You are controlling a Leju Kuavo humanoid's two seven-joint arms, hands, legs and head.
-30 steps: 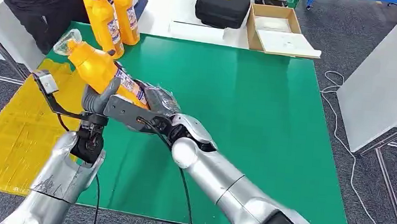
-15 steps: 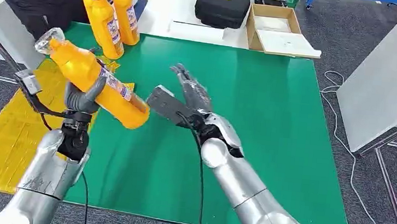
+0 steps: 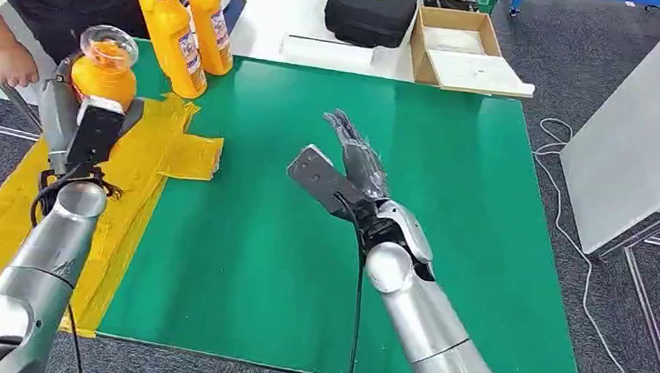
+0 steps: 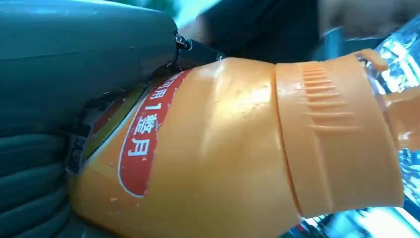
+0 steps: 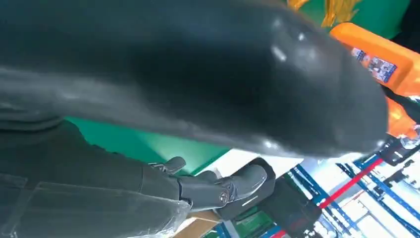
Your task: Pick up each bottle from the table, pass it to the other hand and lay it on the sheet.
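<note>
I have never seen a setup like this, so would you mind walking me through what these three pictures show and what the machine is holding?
This is a humanoid robot with two silver arms, each ending in a robot hand. The wide picture is taken from the robot's head, looking down at a green table. The other two come from cameras at its wrists, so they look turned and very close.

The left robot hand holds an orange bottle above a yellow sheet at the table's left side; the left wrist view shows that bottle filling the frame. The right robot hand is open over the green table, holding nothing.

Three more orange bottles stand at the table's far left corner. Behind are a black case and a cardboard box. A person stands at the left.
</note>
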